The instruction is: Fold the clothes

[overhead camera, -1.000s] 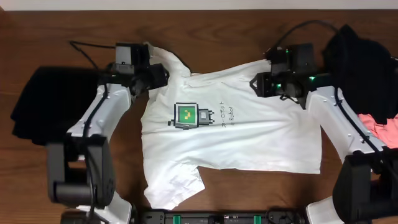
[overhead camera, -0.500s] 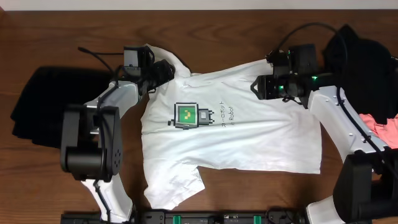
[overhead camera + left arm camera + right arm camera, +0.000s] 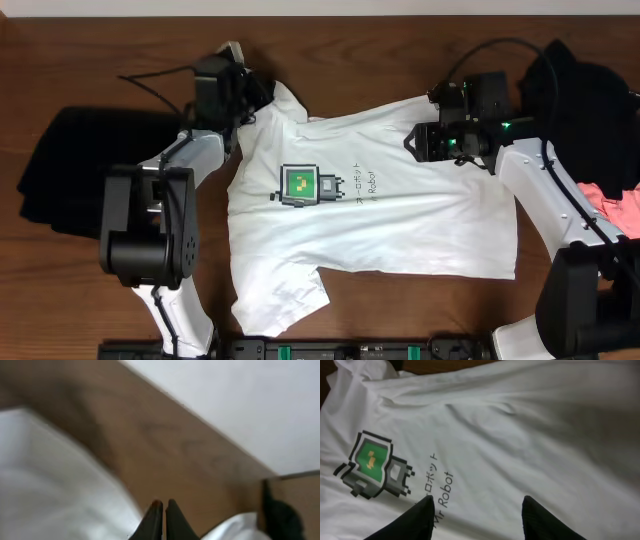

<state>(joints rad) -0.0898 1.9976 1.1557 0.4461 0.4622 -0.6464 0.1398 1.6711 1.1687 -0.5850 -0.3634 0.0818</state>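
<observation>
The clothes here are chiefly a white T-shirt (image 3: 390, 210) lying flat on the wooden table, its green-and-grey robot print (image 3: 300, 186) facing up. My left gripper (image 3: 262, 92) sits at the shirt's far left sleeve (image 3: 285, 100). In the left wrist view its fingertips (image 3: 162, 506) are pressed together over bare wood, white fabric (image 3: 50, 485) lies beside them, and no cloth shows between the tips. My right gripper (image 3: 415, 140) hovers over the shirt's upper right. It is open (image 3: 477, 505) with nothing between its fingers, and the print (image 3: 370, 462) lies ahead to its left.
A black garment (image 3: 70, 170) lies on the table's left side. Another black garment (image 3: 585, 90) is piled at the far right, with a pink one (image 3: 615, 205) below it. A black rail (image 3: 350, 350) runs along the near edge.
My left gripper moved toward the far edge and went from open to shut at the sleeve. The right gripper barely moved.
</observation>
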